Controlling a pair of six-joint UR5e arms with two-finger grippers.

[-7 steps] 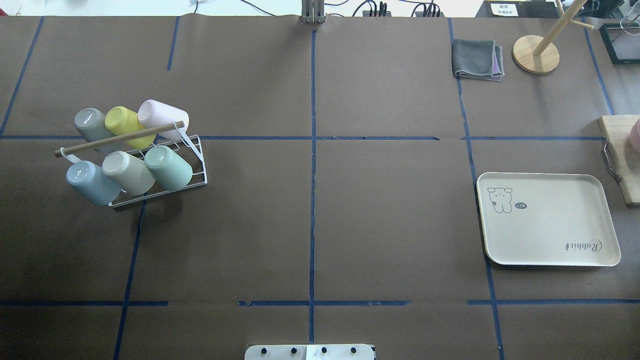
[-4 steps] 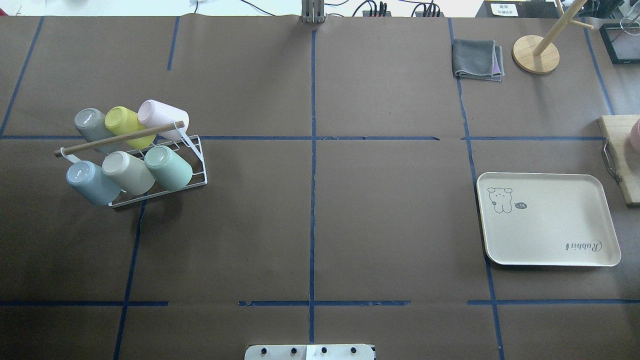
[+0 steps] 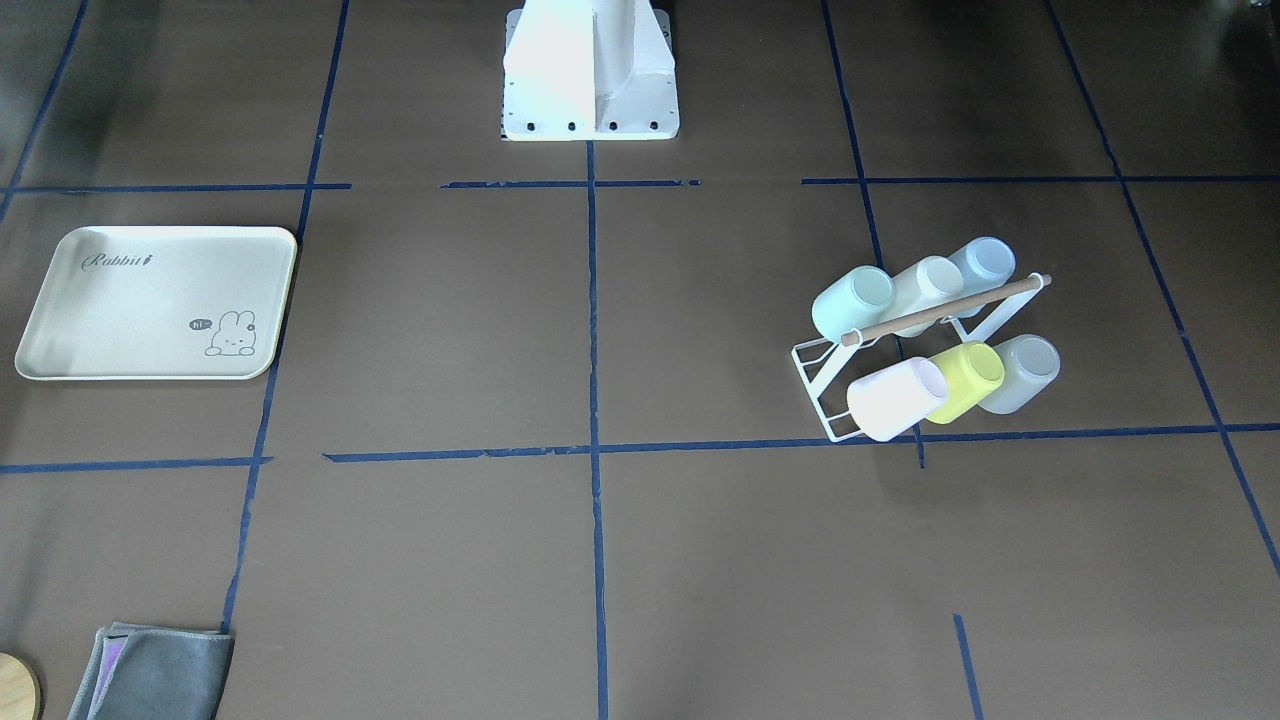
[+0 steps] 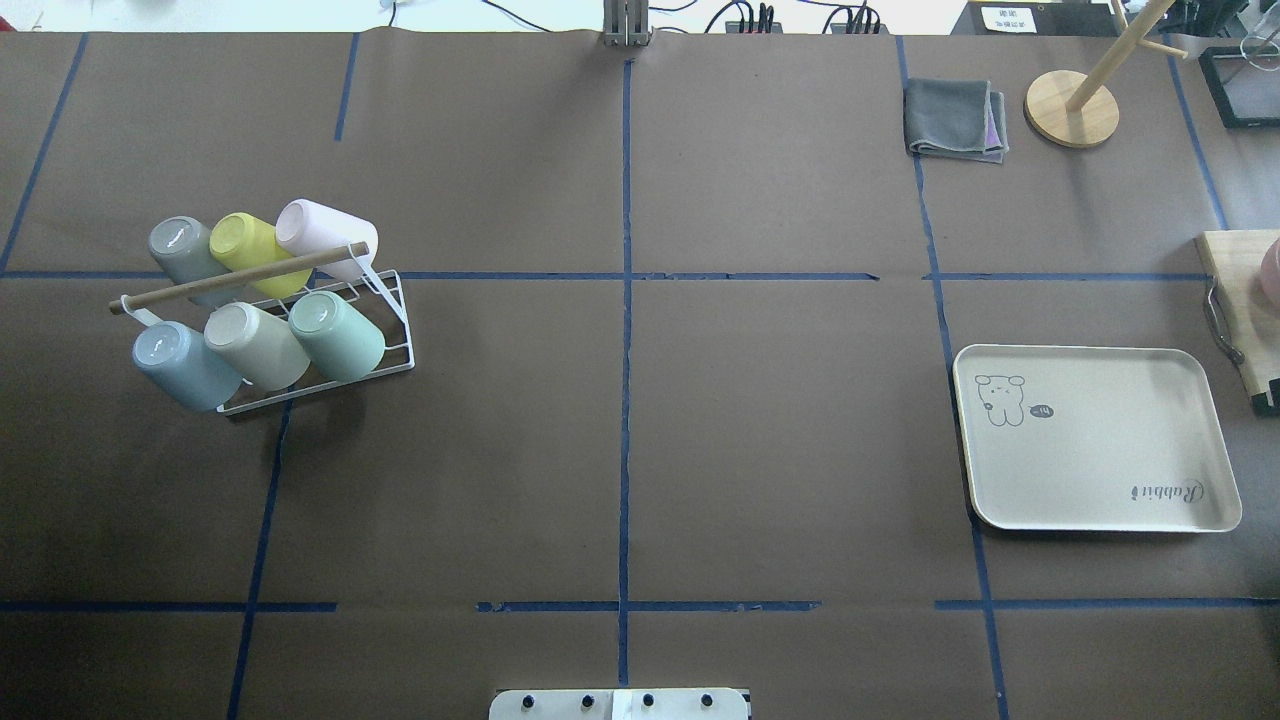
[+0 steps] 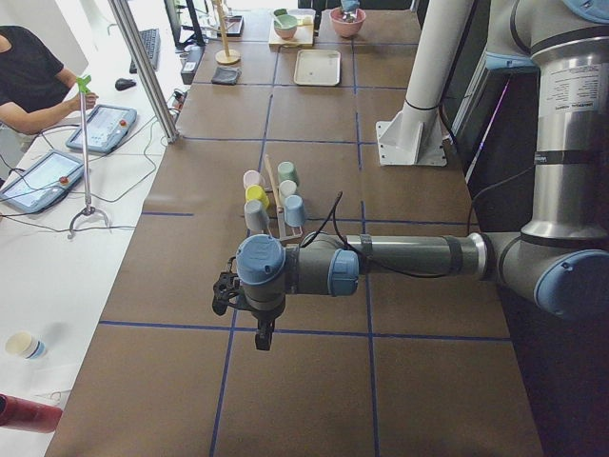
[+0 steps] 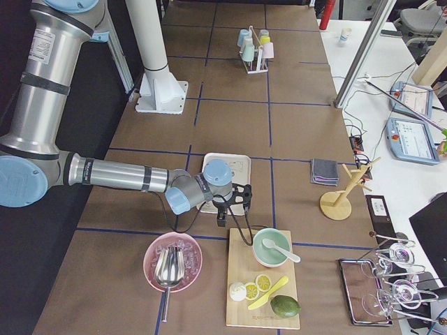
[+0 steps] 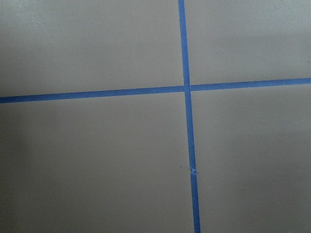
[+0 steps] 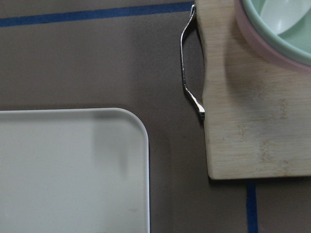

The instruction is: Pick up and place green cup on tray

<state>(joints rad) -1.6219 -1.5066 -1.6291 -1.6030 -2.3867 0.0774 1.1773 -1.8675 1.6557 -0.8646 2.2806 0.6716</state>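
Observation:
The green cup (image 4: 340,336) lies tilted on a white wire rack (image 4: 398,352) with several other pastel cups, at the table's left; it also shows in the front view (image 3: 852,303). The cream tray (image 4: 1100,470) lies empty at the right, and its corner shows in the right wrist view (image 8: 68,170). My left gripper (image 5: 264,333) hangs over bare table, well short of the rack; I cannot tell if it is open. My right gripper (image 6: 222,219) hovers between the tray (image 6: 234,162) and a wooden board; a dark sliver of it shows in the overhead view (image 4: 1268,399), and I cannot tell its state.
A wooden board (image 4: 1240,300) with a metal handle (image 8: 187,77) lies right of the tray and holds a green bowl (image 6: 272,248). A pink bowl (image 6: 172,262) stands beside it. A grey cloth (image 4: 955,120) and a wooden stand (image 4: 1072,108) are at the far right.
A dark tip of my right gripper has come into the overhead view's right edge, by the board's near corner. Cups, rack and tray have not moved.

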